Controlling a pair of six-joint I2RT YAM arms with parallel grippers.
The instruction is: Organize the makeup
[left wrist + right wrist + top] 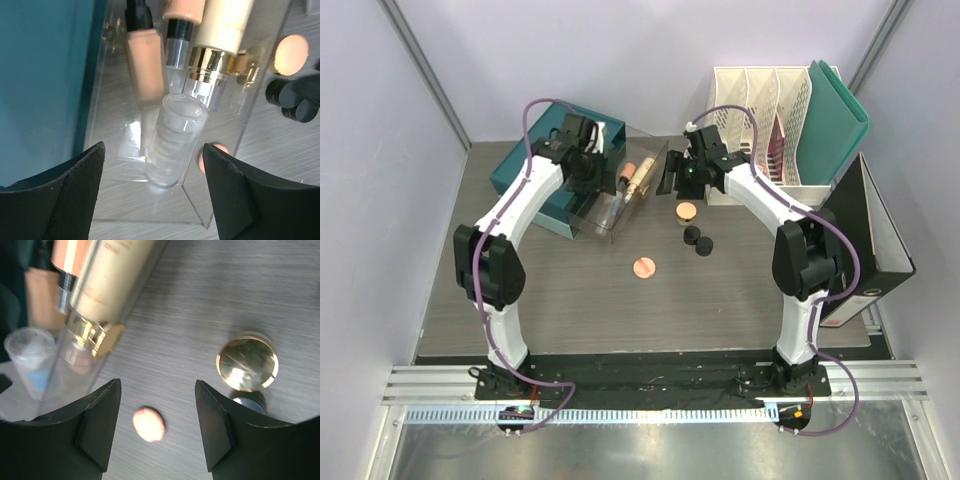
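A clear tray (pixel 592 226) lies at the table's back left. In it lie a peach bottle (pixel 145 65), a tan bottle (pixel 183 17), a cream bottle (pixel 222 25) with a gold collar, and a clear tube (pixel 175 140). My left gripper (pixel 154 150) hangs open over the tube, its fingers apart from it on both sides. My right gripper (pixel 157 385) is open and empty above the table beside the tray. Far below it lies the round pink compact (pixel 148 424). A tan jar (pixel 687 211) with a gold top and two black jars (pixel 697 240) stand right of the tray.
A teal box (pixel 525 180) lies under and left of the tray. White file holders (pixel 760 110) and a teal folder (pixel 840 120) stand at the back right. A black binder (pixel 880 250) lies along the right edge.
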